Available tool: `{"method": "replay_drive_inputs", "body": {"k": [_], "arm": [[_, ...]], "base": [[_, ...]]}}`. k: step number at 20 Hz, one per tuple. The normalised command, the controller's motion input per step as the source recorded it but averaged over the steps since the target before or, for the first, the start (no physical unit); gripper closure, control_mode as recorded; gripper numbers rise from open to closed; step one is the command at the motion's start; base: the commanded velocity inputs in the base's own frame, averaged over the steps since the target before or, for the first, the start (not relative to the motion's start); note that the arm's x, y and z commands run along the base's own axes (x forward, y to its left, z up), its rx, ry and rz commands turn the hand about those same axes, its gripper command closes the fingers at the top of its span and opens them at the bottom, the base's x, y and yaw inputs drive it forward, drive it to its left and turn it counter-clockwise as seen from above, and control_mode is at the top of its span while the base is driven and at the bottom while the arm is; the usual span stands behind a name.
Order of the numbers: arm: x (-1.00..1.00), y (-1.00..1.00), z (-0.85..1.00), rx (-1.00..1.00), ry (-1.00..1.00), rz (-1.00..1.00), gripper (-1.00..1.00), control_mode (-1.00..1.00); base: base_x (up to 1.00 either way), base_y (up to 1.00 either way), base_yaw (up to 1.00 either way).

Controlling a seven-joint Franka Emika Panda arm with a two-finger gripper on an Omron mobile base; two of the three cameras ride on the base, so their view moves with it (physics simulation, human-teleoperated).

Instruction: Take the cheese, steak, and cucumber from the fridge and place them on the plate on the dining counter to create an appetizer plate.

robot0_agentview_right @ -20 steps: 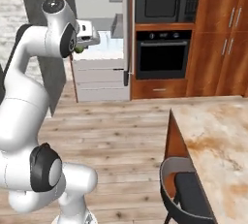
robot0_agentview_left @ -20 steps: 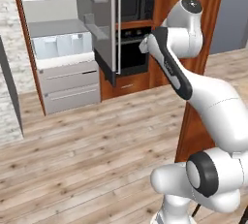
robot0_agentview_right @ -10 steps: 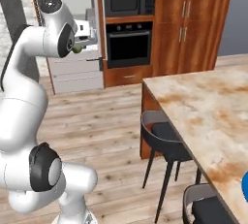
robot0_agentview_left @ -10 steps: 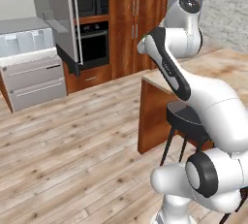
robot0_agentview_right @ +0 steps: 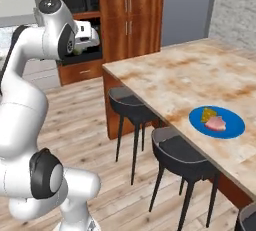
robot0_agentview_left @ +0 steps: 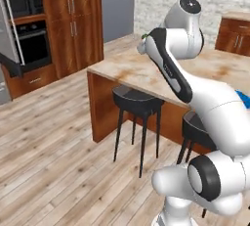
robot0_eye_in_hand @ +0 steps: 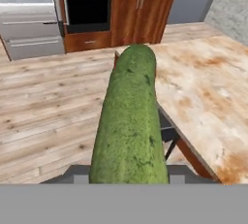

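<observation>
Sticking out from the tool (robot0_eye_in_hand: 129, 182): cucumber (robot0_eye_in_hand: 130, 121).

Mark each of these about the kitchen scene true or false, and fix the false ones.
1. The gripper holds the cucumber. True.
2. The blue plate is bare. False: the cheese and the steak lie on it.
3. The plate sits on the dining counter. True.
4. The cucumber is already on the plate. False: it is in the gripper.
5. Black stools stand along the counter. True.
</observation>
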Motion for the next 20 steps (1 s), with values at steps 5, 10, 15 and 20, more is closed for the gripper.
{"method": "replay_drive_inputs", "body": {"k": [5, 10, 15, 20], "arm": [[0.00, 0.00, 0.00, 0.00, 0.00, 0.00, 1.00, 1.00], [0.00, 0.00, 0.00, 0.00, 0.00, 0.00, 1.00, 1.00], [0.00, 0.00, 0.00, 0.00, 0.00, 0.00, 1.00, 1.00], [0.00, 0.00, 0.00, 0.00, 0.00, 0.00, 1.00, 1.00]], "base": [[-0.05, 0.00, -0.54], [0.47, 0.11, -0.53], [0.51, 0.00, -0.51], [0.69, 0.03, -0.47]]}}
